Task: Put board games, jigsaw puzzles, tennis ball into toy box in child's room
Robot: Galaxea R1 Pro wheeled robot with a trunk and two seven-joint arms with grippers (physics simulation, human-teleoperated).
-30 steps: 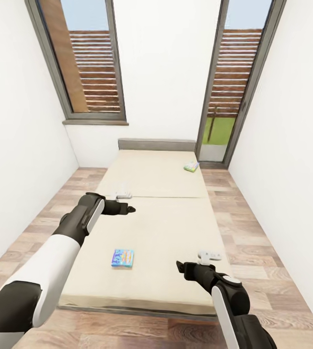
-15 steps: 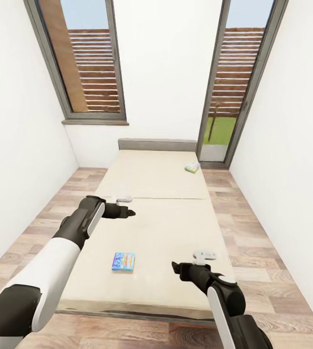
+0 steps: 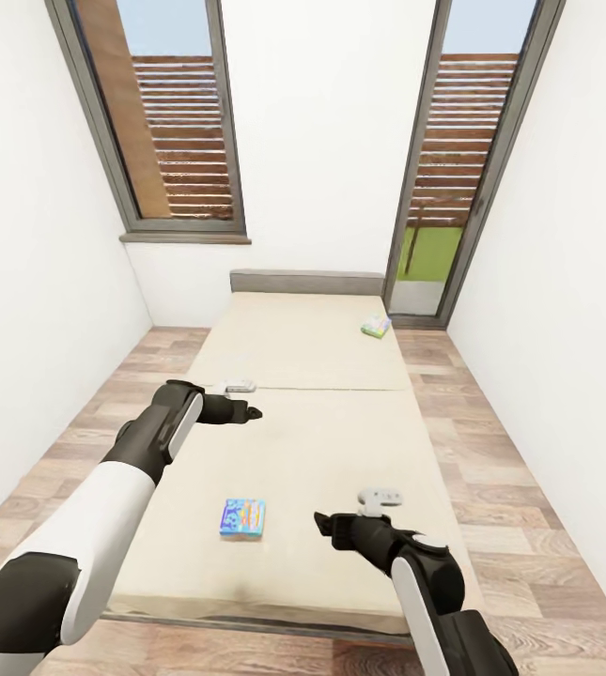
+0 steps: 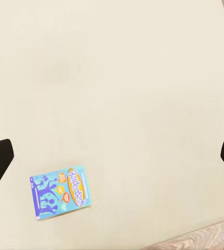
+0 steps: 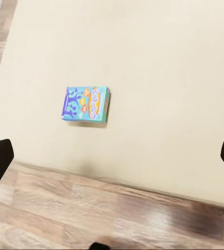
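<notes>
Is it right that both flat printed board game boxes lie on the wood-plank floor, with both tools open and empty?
No. Both flat printed board game boxes, the near and far, lie on the beige mattress, as the head view shows. Left tool and right tool are open and empty.

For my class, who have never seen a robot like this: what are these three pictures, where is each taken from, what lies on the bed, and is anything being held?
This is a simulated robot with two arms, each ending in a two-fingered claw. The large picture comes from a camera on its head, looking down over both arms at a bed with a plain beige mattress. The left claw and right claw both hang above the mattress. The other two pictures come from cameras near each claw; the dark shapes at their edges are the fingertips, set wide apart, so both claws are open and hold nothing. Two board games lie on the bed: a blue board game near the foot, between the arms, and a pale green board game far off near the headboard.
</notes>
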